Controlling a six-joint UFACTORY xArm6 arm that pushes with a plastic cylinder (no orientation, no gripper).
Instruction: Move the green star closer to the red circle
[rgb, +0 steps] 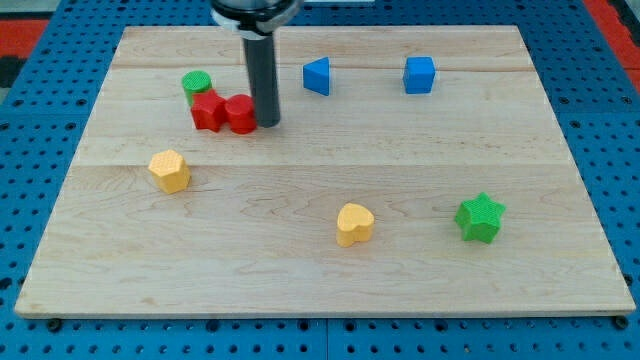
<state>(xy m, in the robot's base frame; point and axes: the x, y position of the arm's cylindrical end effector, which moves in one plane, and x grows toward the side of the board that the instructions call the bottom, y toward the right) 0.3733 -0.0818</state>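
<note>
Yellow heart (355, 224) sits nearest, green star (480, 217) unmoved, far from red circle (241, 113) w/ your tip (267, 123) beside it; no pincer, task not begun.

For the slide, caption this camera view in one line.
My tip rests beside the red circle at upper left, far from the green star at lower right.

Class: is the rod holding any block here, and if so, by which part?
Nothing is held. My tip only stands against the red circle's right side.
</note>
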